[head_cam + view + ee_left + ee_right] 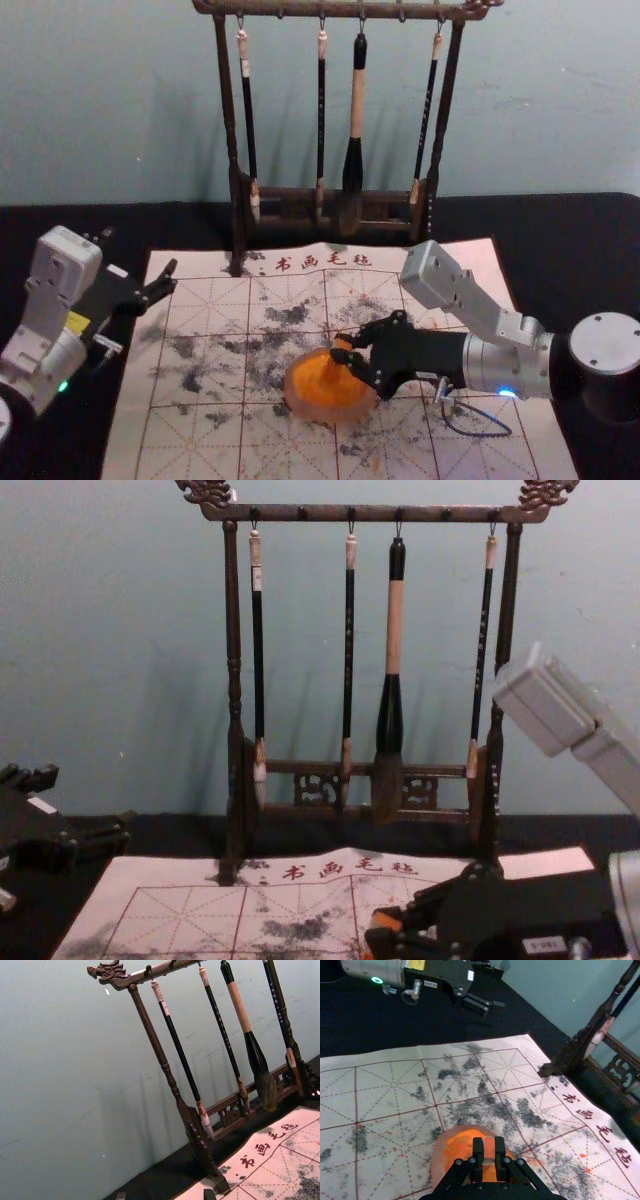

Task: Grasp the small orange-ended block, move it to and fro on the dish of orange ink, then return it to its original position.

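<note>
Currently, lower centre: round translucent dish of orange ink | over it, small orange-ended block clamped in right gripper's jaws; off-centre pressure could tip dish, staining gridded white mat | mid-left: left gripper, jaws apart

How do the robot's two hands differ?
The right gripper holds the orange-ended block at the dish of orange ink, while the left gripper is open and empty. The right gripper reaches over the mat; the left gripper is near the mat's left edge. Both are black with two fingers.
</note>
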